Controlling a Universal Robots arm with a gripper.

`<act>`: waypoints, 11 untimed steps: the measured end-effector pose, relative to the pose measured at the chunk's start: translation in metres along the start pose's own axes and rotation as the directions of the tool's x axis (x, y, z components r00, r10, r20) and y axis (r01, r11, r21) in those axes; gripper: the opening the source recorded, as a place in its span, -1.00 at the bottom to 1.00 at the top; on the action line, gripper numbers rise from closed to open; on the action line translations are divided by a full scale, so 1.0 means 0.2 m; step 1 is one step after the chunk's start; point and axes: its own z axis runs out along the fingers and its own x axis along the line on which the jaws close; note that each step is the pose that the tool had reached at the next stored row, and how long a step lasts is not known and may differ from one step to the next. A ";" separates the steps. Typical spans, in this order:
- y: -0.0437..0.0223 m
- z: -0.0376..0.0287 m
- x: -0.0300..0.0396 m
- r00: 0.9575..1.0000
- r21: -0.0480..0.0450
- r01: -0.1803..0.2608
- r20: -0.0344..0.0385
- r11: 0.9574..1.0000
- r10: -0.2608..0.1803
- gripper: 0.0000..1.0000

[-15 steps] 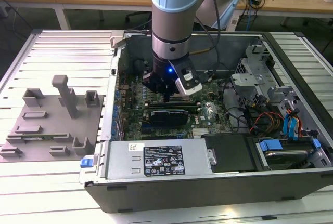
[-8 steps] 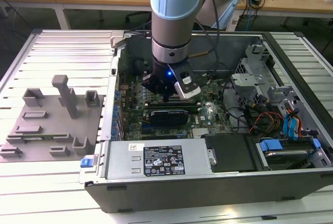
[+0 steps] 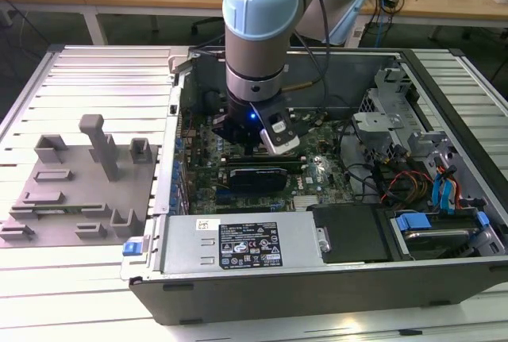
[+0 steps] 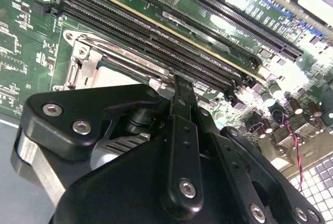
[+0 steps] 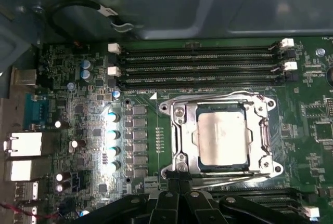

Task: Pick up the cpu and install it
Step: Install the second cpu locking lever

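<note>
In the exterior view we are seeing the arm [image 3: 258,24] reaching down into the open case [image 3: 333,278], with the gripper [image 3: 252,145] hanging just above the board [image 3: 317,171]; a grey fixture [image 3: 75,191] is lying on the slatted table [image 3: 71,278] toward the exterior view's left, right beside the case.

In the second wrist view we are looking past the gripper [image 4: 179,86]; its black fingers [image 4: 182,146] are lying together with no gap showing and nothing between them, just above the metal socket frame [image 4: 83,60] and beside the memory slots [image 4: 151,37].

In the first wrist view we are seeing the cpu [image 5: 222,136] sitting flat inside the frame [image 5: 177,130], silver top up; the fingertips [image 5: 177,174] are hovering at the frame's edge, just beside the cpu and apart from it; the slots [image 5: 197,65] are running along the frame's far side.
</note>
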 end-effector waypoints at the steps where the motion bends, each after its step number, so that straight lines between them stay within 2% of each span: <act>1: 0.000 0.002 0.002 1.000 -0.003 0.000 0.000 1.000 0.000 -0.79; 3: 0.000 0.004 0.002 1.000 -0.006 0.000 0.000 1.000 0.000 -0.79; 7: -0.003 0.012 0.016 1.000 -0.029 0.000 0.000 1.000 0.000 -0.79; 11: -0.003 0.012 0.016 1.000 -0.029 0.000 0.000 1.000 0.000 -0.79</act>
